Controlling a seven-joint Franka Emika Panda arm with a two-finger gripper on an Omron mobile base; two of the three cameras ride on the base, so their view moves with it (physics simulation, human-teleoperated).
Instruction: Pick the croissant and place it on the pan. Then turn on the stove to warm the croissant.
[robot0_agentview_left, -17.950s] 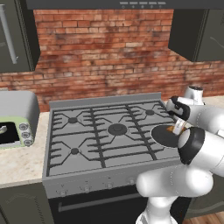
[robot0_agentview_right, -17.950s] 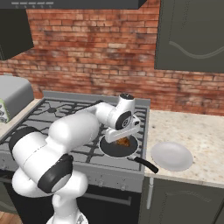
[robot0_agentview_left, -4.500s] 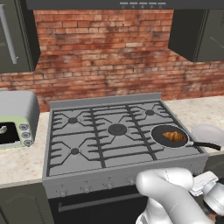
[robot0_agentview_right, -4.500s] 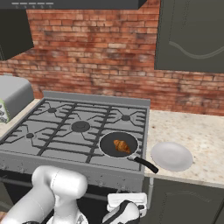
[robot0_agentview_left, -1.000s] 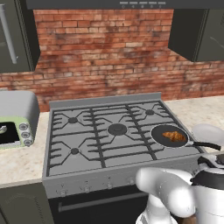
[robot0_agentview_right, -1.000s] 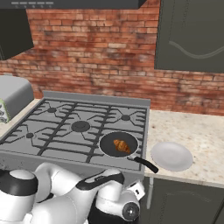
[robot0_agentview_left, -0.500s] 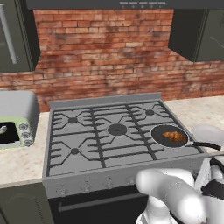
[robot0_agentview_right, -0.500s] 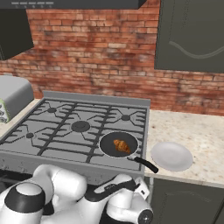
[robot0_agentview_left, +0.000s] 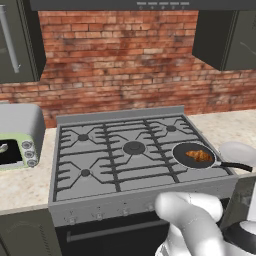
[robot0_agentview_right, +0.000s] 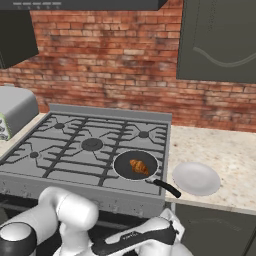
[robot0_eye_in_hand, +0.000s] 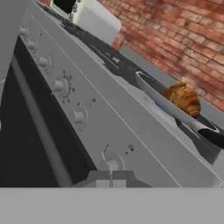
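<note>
The croissant (robot0_agentview_left: 199, 156) already lies in the pan (robot0_agentview_right: 123, 172) on the stove's (robot0_agentview_left: 120, 170) front right burner, and the gripper (robot0_eye_in_hand: 111, 180), pinched shut at a front knob (robot0_eye_in_hand: 110, 165), has only the burner left to light.

The stove (robot0_agentview_left: 125, 165) carries the pan (robot0_agentview_left: 192, 155) just above the jaws, while the worktop (robot0_agentview_right: 225, 155) bears a white plate (robot0_agentview_right: 196, 178).
</note>
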